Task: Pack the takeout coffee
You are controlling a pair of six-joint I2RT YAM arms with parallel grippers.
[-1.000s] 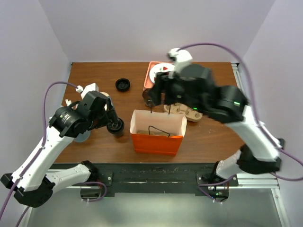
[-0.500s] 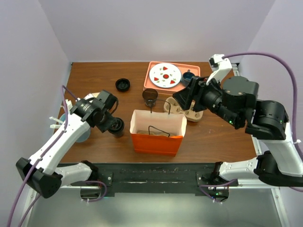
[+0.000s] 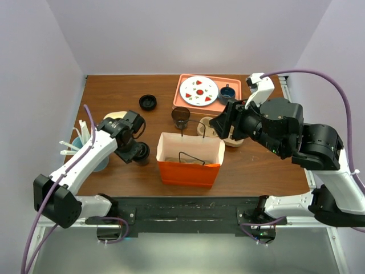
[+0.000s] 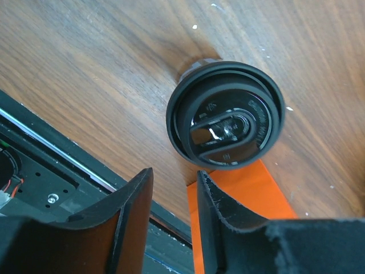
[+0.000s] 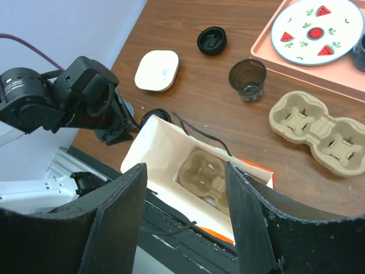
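Nothing is packed yet: by the table's near edge, the lidded takeout coffee (image 4: 225,117) is stood just left of the orange bag (image 3: 188,171), ungripped, just beyond the narrow, empty jaws of the left gripper (image 4: 174,174). Farther in, the right gripper (image 5: 183,171) is held wide and empty.

Watermelon plate (image 3: 199,91) and blue mug (image 3: 227,92) on pink tray (image 3: 231,81).

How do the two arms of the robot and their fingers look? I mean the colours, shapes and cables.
The left arm and the right arm both have white tubular links joined by bulky black joint housings. A purple cable runs along each one. The fingers are matte black, broad and slightly curved, with a grainy surface.
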